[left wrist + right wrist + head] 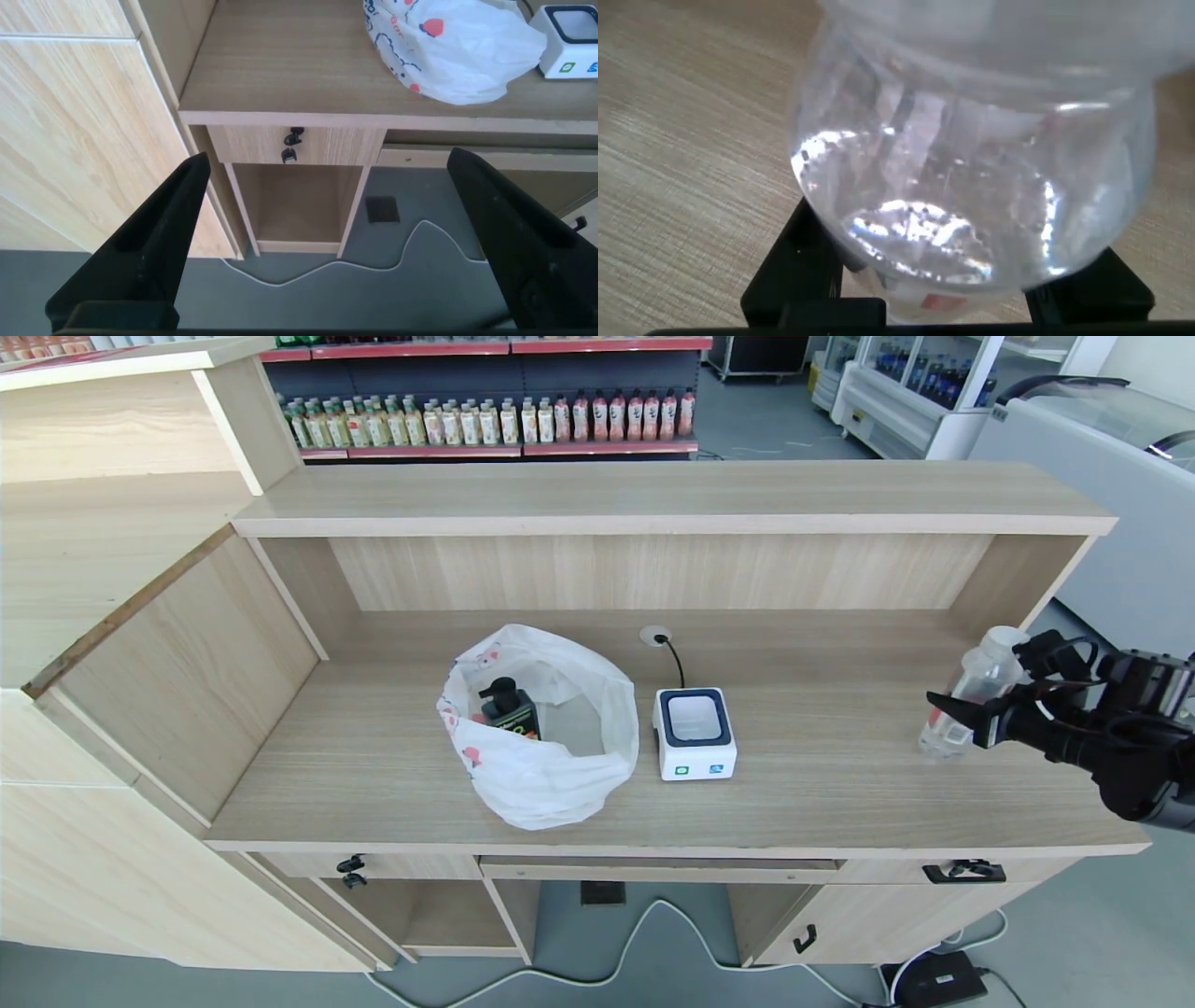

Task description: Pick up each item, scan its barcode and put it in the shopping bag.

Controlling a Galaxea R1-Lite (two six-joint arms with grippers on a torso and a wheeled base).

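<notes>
Raised before the left front of the table (822, 784), the left tool (327, 166) has its fingers spread wide, with nothing between them. On the table the shopping bag (537, 775) sits soft and slumped with its mouth open upward, and a dark pump bottle (509, 709) already stands inside. Just beside it is the scanner (694, 733), its cable (674, 663) running back to a hole in the table. Well apart, at the right end, the clear bottle (966, 686) leans, clasped around the middle of its body by the right tool (985, 705). The bottle looks light, thin-walled and slick, so a firm but uncrushing hold on the body seems best. The scanner lies on the way to the bag, whose floppy rim could catch the bottle.
</notes>
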